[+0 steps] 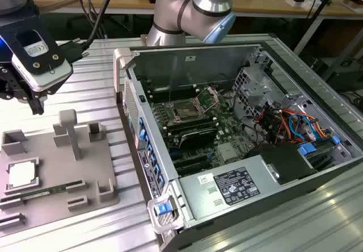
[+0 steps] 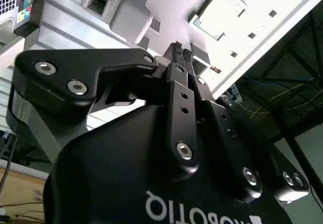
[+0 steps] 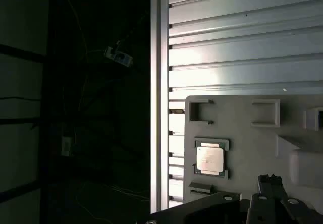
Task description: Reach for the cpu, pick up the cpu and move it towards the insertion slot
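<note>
gripper (image 2: 180,50) narrow & empty, hovering over grey tray (image 1: 85,162); cpu (image 1: 21,175) sits in tray pocket, untouched.

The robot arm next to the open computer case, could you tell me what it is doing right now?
The arm's black gripper hangs above the flat grey tray, shut and holding nothing. The small square silvery cpu lies in its holder on that tray, not yet picked up. The square metal-framed insertion slot sits on the motherboard inside the open grey computer case, with nothing in its dark centre.
</note>
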### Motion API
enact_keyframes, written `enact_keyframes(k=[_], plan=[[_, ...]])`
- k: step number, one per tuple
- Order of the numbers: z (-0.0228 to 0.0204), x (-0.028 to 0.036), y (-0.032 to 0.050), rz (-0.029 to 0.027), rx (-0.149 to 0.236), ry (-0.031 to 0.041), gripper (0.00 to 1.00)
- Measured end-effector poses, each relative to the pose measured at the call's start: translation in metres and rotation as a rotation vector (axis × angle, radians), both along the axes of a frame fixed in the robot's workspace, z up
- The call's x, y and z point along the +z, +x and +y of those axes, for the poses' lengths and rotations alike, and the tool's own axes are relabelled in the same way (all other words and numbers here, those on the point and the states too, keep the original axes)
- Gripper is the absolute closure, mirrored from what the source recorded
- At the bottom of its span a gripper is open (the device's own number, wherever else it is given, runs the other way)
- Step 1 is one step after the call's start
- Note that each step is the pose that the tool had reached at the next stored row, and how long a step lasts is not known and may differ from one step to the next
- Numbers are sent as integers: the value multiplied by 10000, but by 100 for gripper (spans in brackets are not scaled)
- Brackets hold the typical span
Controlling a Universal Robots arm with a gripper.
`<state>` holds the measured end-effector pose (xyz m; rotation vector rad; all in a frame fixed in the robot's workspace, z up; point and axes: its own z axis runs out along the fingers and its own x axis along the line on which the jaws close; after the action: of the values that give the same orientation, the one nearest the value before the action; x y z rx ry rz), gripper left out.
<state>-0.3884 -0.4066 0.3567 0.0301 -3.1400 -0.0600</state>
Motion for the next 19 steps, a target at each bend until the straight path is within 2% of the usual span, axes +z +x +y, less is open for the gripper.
enact_keyframes(k=[13, 19], plan=[[0, 0, 0, 0, 0, 0, 89], [0, -1, -54, 0, 1, 0, 89]])
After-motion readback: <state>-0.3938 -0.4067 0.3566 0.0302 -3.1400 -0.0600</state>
